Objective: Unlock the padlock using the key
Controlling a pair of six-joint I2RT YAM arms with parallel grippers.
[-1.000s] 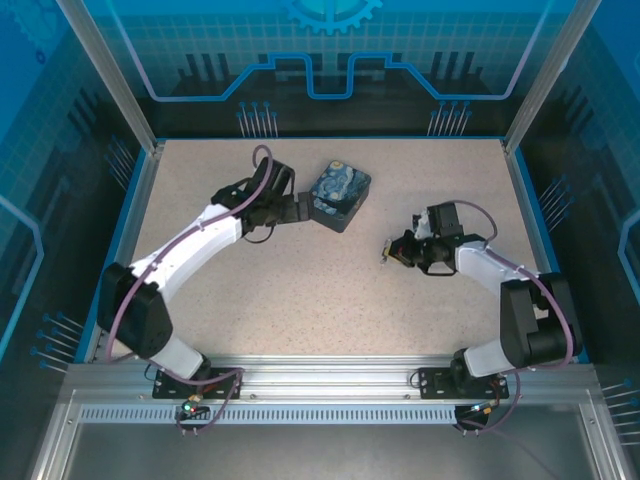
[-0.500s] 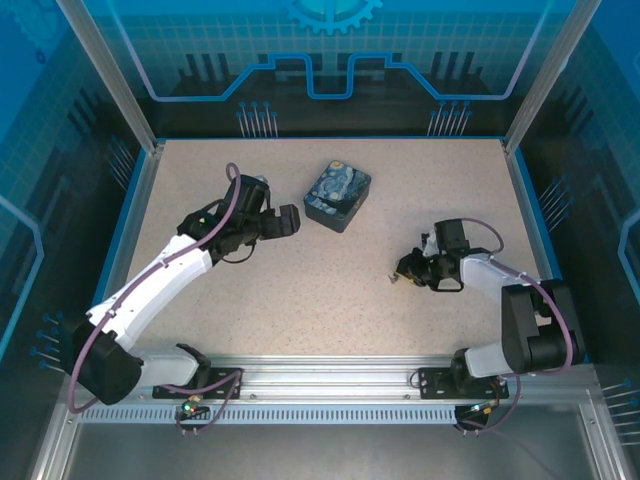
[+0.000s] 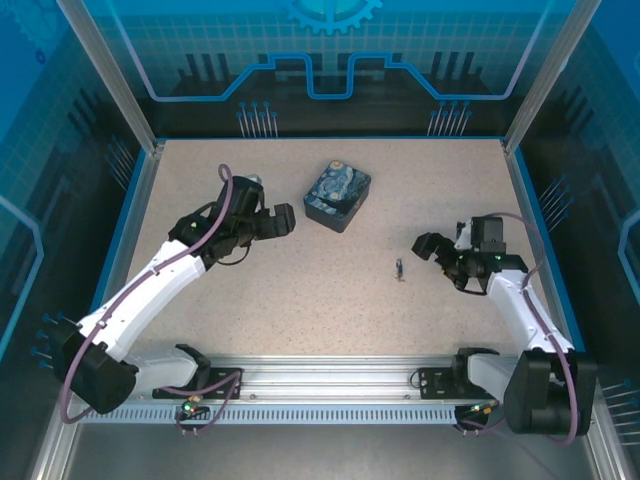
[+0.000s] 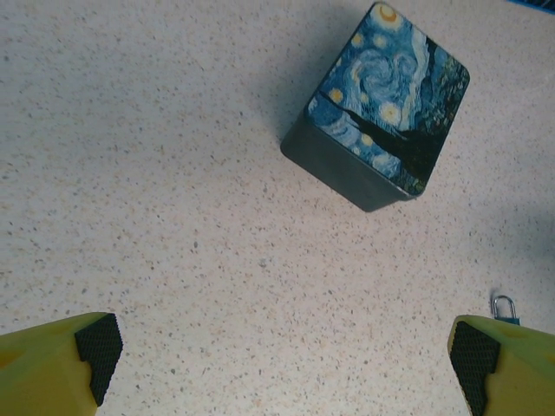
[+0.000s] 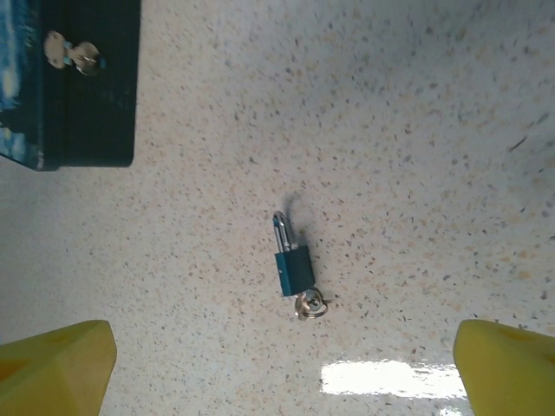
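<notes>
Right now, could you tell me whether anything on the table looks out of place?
Only mildly: the padlock lies loose on the table, the key at its base; the tin sits skewed to the table's edges.

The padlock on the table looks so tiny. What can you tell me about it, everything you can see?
The padlock is tiny, with a teal-blue, metallic-looking block body and a thin silvery shackle. It lies flat on the speckled table, well apart from the painted tin. A small pale metal key sits at its bottom end, seemingly in the keyhole. Only table and key touch it. Whether the shackle is latched is too small to tell.
</notes>
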